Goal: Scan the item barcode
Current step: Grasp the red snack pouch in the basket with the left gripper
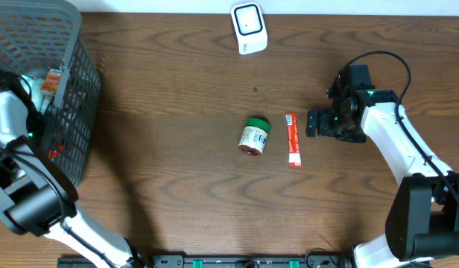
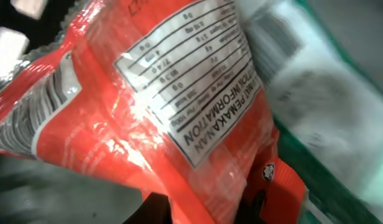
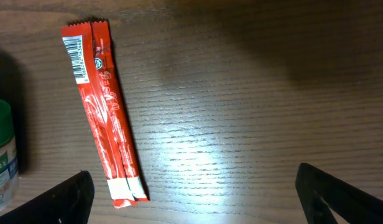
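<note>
Item one, nearest my end: the right arm (image 1: 408, 160) is reaching in from 5 o'clock. Its claw (image 3: 194, 199) is standing spread wide, the dark fingertips (image 3: 55, 199) showing at the bottom corners of the wrist view with nothing between them, over bare table (image 3: 253, 93). Item two: a single red stick sachet (image 1: 292, 139) is lying just toward 3 o'clock of the table's centre, running 12 to 6, with a small barcode (image 3: 71, 59) at the far end; the right claw is sitting just beside it at its 3 o'clock. Item three: a green-lidded jar (image 1: 253, 136) is resting near centre, at 9 o'clock of the sachet and not touching it, seemingly on its side with the lid toward 12. Item four: the left arm (image 1: 10, 112) is reaching into the dark mesh basket (image 1: 73, 67) at 10 o'clock. The left claw is not showing clearly, but it is nearly shut. Its camera is being filled by the red packet (image 2: 148, 124), nutrition panel facing the lens, with a green-and-white pack (image 2: 328, 112) blurred behind at 3 o'clock. Item five, farthest: the white scanner (image 1: 249, 28) is sitting at 12 o'clock by the far edge.
</note>
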Available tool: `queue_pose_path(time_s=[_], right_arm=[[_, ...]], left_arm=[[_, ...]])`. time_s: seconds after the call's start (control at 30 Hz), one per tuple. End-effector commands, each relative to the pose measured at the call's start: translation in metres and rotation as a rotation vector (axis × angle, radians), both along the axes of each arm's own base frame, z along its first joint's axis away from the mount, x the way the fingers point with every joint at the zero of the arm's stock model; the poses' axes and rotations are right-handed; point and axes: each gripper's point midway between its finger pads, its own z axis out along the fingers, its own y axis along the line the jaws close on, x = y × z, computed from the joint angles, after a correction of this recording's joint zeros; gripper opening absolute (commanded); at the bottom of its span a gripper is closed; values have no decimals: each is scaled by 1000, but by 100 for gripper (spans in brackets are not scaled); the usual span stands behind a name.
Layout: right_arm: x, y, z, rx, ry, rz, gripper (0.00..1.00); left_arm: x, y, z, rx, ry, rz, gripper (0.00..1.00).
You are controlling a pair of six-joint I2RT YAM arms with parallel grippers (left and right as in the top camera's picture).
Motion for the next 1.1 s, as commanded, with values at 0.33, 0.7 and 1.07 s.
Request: queue_pose_path(time_s=[0.33, 0.7, 1.07], right_arm=[[-2, -1, 0, -8, -2, 7, 99], [-2, -1, 1, -8, -2, 7, 99], [-2, -1, 1, -8, -2, 7, 99]], left_arm=[[-10, -6, 220, 436, -308, -363, 12], [12, -180, 308, 462, -619, -1144, 13], [6, -324, 178, 36, -281, -1637, 13]])
